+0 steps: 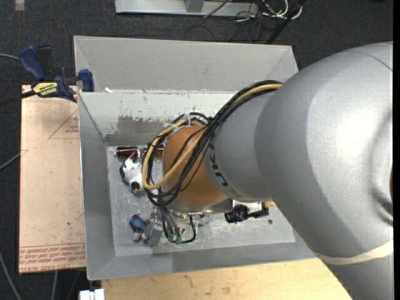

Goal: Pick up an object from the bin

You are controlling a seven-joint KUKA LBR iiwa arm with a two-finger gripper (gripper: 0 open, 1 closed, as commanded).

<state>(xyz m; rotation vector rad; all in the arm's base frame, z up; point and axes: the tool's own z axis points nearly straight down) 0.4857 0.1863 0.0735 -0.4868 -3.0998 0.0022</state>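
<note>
My gripper [166, 222] reaches down into the front left part of the bin, mostly hidden beneath the arm's orange cover and cables. A small blue thing [138, 223] lies just left of it on the bin floor. A thin green wire loop [182, 235] lies right beside it toward the front. Farther back on the left sits a white rounded thing with a dark spot [131, 171]. Nothing can be made out between the gripper's tips.
A black thing with a short handle [244, 214] lies to the right, close under the arm. A dark reddish thing [125, 150] rests at the back left corner of the floor. The arm and its cables cover the bin's middle and right.
</note>
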